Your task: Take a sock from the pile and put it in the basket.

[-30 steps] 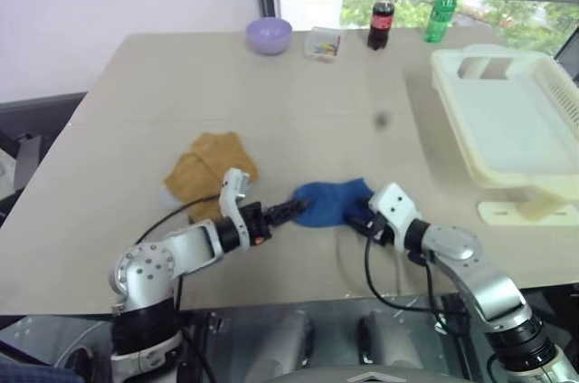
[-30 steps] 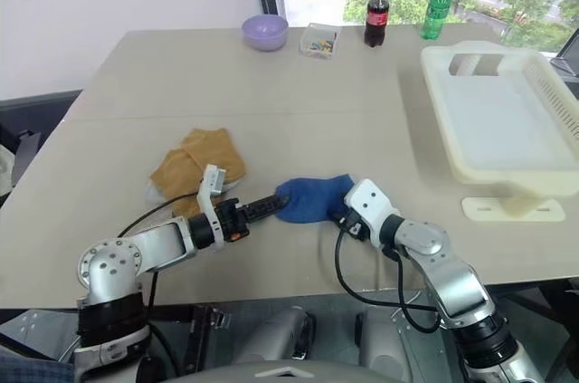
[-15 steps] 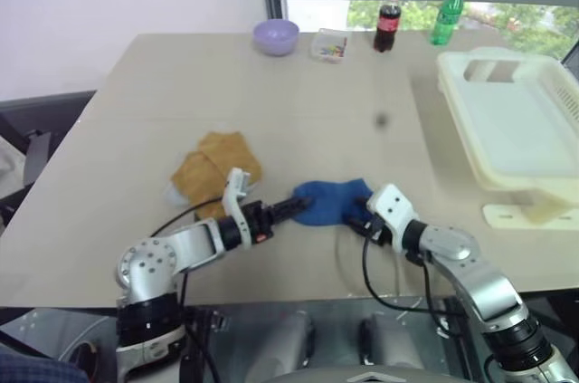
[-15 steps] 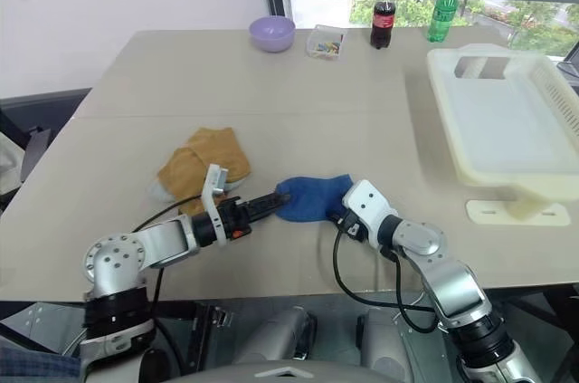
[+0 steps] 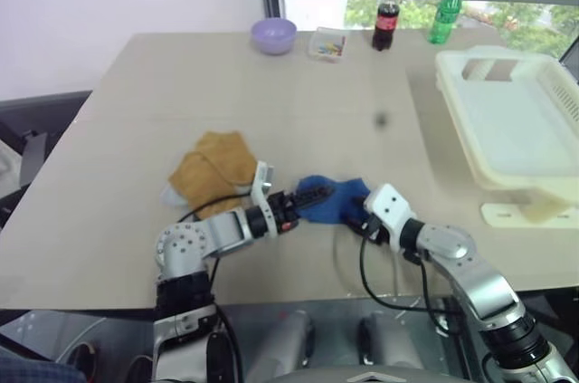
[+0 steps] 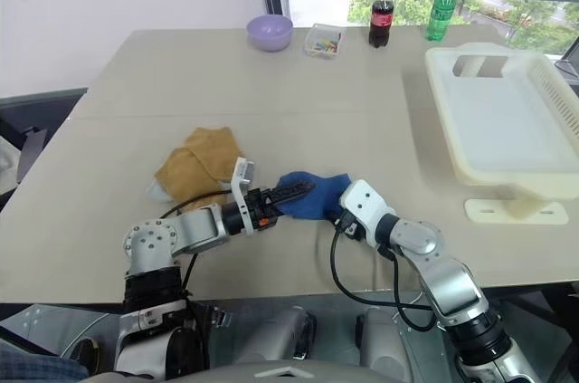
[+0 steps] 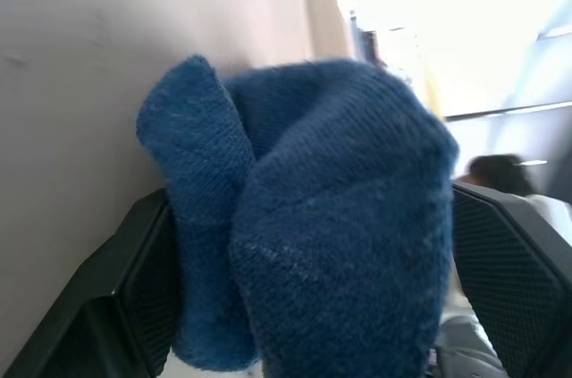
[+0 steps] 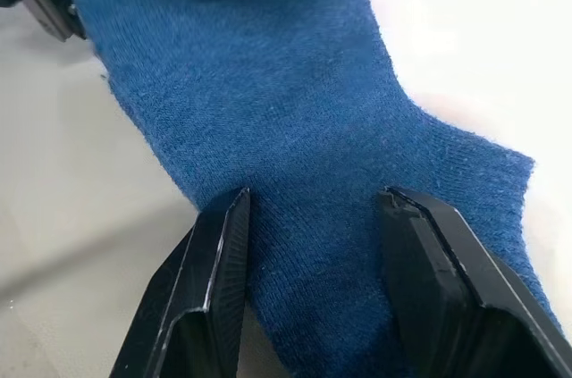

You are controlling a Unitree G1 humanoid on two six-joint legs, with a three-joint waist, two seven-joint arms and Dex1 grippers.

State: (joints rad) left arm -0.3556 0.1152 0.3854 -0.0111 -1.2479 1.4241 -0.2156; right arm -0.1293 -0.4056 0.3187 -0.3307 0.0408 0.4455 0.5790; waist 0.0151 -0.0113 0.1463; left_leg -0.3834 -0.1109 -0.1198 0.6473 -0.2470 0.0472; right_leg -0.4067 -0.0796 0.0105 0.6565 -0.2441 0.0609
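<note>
Blue sock (image 5: 333, 199) on worktop (image 5: 298, 102) between both pincers, basket (image 5: 511, 120) well off to the right.
Left pincer (image 5: 306, 199) apart around sock's bunched end; right pincer (image 8: 315, 217) apart over its other end; tan socks (image 5: 213, 166) beside left arm; bowl (image 5: 273, 35), box (image 5: 326, 43), bottles (image 5: 386, 17) at far edge.

On the tabletop (image 5: 298, 102), a blue sock (image 5: 336, 199) lies between the left tool (image 5: 309, 197) and the right tool (image 5: 362, 222), both touching it. Tan socks (image 5: 210, 170) lie just left. The white basket (image 5: 507, 120) stands at the right; a lilac bowl (image 5: 273, 35) and two bottles (image 5: 413, 14) stand far.
</note>
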